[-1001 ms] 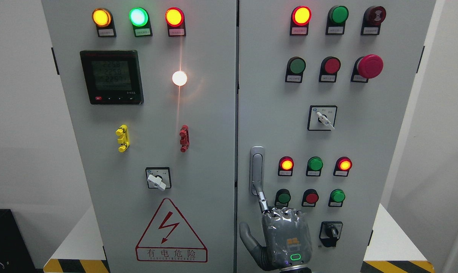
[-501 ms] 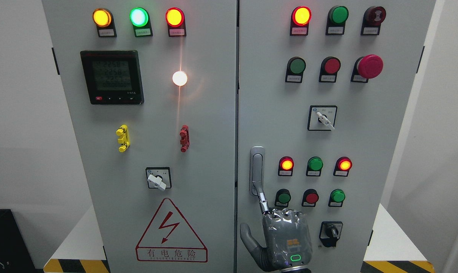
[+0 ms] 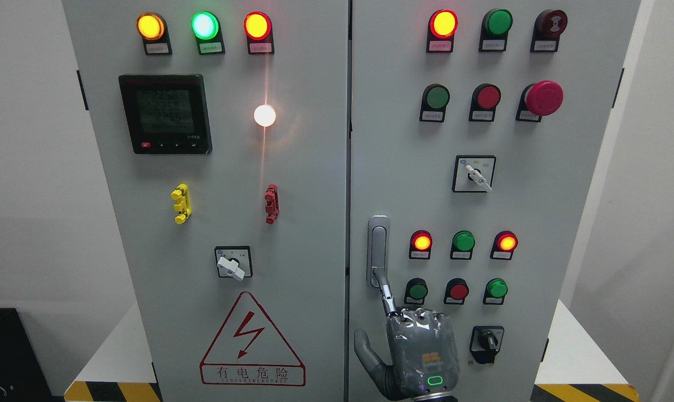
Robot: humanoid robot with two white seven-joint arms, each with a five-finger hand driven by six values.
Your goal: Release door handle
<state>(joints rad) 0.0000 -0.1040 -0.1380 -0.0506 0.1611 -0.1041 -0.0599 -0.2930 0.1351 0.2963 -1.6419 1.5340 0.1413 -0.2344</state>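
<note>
Standing across nearly the whole view is a grey electrical cabinet (image 3: 314, 223) with two doors, both shut along the middle seam. Its left door (image 3: 225, 167) carries three lit indicator lamps along the top edge, a black digital meter (image 3: 165, 114), a bright white lamp (image 3: 264, 115), a rotary switch and a red-bordered warning triangle (image 3: 252, 341) near the bottom edge. On the right door (image 3: 538, 212) sit more lamps and push buttons, a red mushroom stop button (image 3: 544, 97) and two selector switches. Rising from the bottom edge right of the middle is the right hand (image 3: 420, 352) (grey, with a green light on its back): one finger (image 3: 386, 293) is stretched up, its tip touching the lower end of the silver door handle (image 3: 378, 251) beside the seam, thumb spread out to the side, grasping nothing.
</note>
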